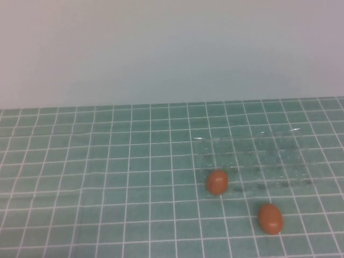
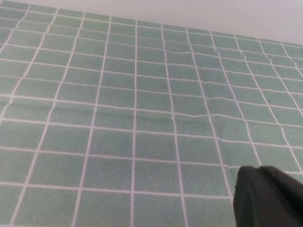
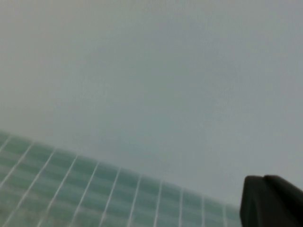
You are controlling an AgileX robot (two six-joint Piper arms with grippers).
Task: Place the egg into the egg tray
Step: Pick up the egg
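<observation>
Two orange-brown eggs show in the high view. One egg (image 1: 217, 181) sits at the near left corner of the transparent egg tray (image 1: 269, 145); I cannot tell whether it is in a cup or against the edge. The other egg (image 1: 270, 218) lies on the green checked cloth in front of the tray, apart from it. Neither gripper shows in the high view. My left gripper (image 2: 260, 172) shows in the left wrist view, shut and empty above bare cloth. My right gripper (image 3: 263, 179) shows in the right wrist view, shut and empty, facing the wall.
The green checked cloth (image 1: 107, 172) covers the table, with a crease line across it. A plain pale wall (image 1: 172, 48) stands behind the table's far edge.
</observation>
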